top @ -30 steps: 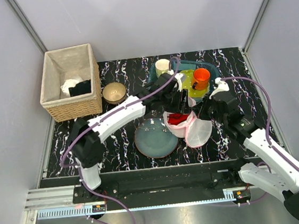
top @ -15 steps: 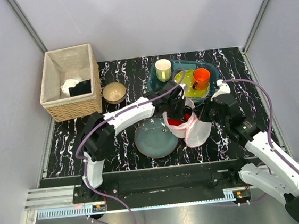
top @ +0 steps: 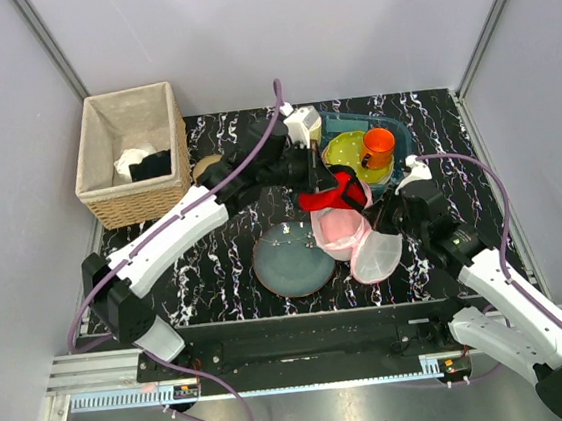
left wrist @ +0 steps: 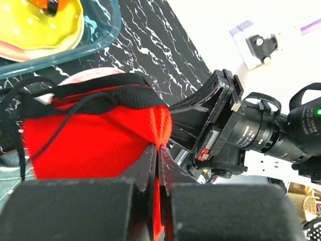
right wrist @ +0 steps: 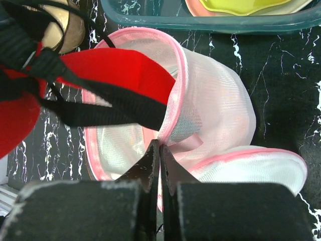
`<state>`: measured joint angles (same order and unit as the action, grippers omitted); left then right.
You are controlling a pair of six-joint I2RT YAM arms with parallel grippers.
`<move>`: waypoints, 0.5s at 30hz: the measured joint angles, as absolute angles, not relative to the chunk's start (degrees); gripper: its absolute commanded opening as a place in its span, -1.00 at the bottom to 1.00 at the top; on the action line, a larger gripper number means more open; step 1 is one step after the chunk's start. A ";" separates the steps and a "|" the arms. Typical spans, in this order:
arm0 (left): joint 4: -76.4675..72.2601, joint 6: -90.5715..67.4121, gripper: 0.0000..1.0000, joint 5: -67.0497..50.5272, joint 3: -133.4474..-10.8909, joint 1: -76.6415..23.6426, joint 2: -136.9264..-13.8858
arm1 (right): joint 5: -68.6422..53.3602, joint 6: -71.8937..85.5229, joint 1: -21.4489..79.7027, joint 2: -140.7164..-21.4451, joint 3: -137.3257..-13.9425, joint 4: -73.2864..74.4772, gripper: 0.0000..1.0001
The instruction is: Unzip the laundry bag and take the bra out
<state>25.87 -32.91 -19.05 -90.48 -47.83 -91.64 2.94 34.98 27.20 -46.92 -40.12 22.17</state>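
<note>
From the top external view, the laundry bag (top: 365, 247) lies on its side around the middle of the counter, closer to the near edge, just beside the right rim of the blue-grey plate (top: 286, 262). Its long axis runs slantwise, with the open mouth turned towards the far left corner. The left gripper (top: 322, 178) hangs above that mouth, clamped on the bra (top: 337, 197). The bra stretches downward from the fingers, red part uppermost and black strap trailing towards the bag. The right gripper (top: 387, 223) meets the bag's right side.

In the left wrist view, the left gripper (left wrist: 157, 150) is pressed together on a fold of the bra (left wrist: 95, 135). The red cloth spreads leftward, with black straps along its top. The teal tray (left wrist: 103, 35) lies beyond it.

In the right wrist view, the right gripper (right wrist: 159, 144) pinches the pink trim of the laundry bag (right wrist: 213, 113). The pink-rimmed mouth gapes to the left. The bra (right wrist: 118, 70) crosses that rim, and a black strap runs back into the mouth. The teal tray (right wrist: 210, 21) lies along the top.
</note>
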 measured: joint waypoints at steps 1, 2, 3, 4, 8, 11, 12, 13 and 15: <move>25.87 -32.91 -1.00 -19.14 -90.48 -47.22 -91.09 | 2.94 35.00 27.20 -46.94 -40.10 22.15 -1.00; 25.89 -32.93 -1.00 -19.18 -90.48 -46.70 -90.67 | 2.94 35.03 27.20 -46.94 -40.10 22.15 -1.00; 26.02 -32.93 -1.00 -19.20 -90.48 -46.24 -90.35 | 2.94 35.05 27.20 -46.94 -40.10 22.15 -1.00; 26.15 -32.95 -1.00 -19.27 -90.48 -45.30 -89.93 | 2.96 35.11 27.20 -46.94 -40.10 22.15 -1.00; 27.46 -32.95 -1.00 -19.18 -90.72 -42.22 -88.16 | 3.29 35.46 27.20 -47.05 -40.12 22.15 -1.00; 27.77 -32.97 -1.00 -19.09 -91.77 -39.38 -87.20 | 3.42 35.68 27.20 -47.46 -40.12 22.17 -1.00; 27.79 -32.95 -1.00 -18.94 -92.23 -38.46 -86.85 | 3.42 35.70 27.20 -47.57 -40.12 22.17 -1.00; 27.81 -32.91 -1.00 -18.68 -92.58 -37.80 -86.52 | 3.42 35.75 27.20 -47.66 -40.10 22.17 -1.00; 28.21 -32.88 -1.00 -17.72 -93.51 -36.91 -85.69 | 3.42 35.81 27.20 -47.70 -40.10 22.17 -1.00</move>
<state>28.21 -32.88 -17.72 -93.51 -36.91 -85.69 3.42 35.81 27.20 -47.70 -40.10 22.17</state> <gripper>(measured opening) 0.007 0.008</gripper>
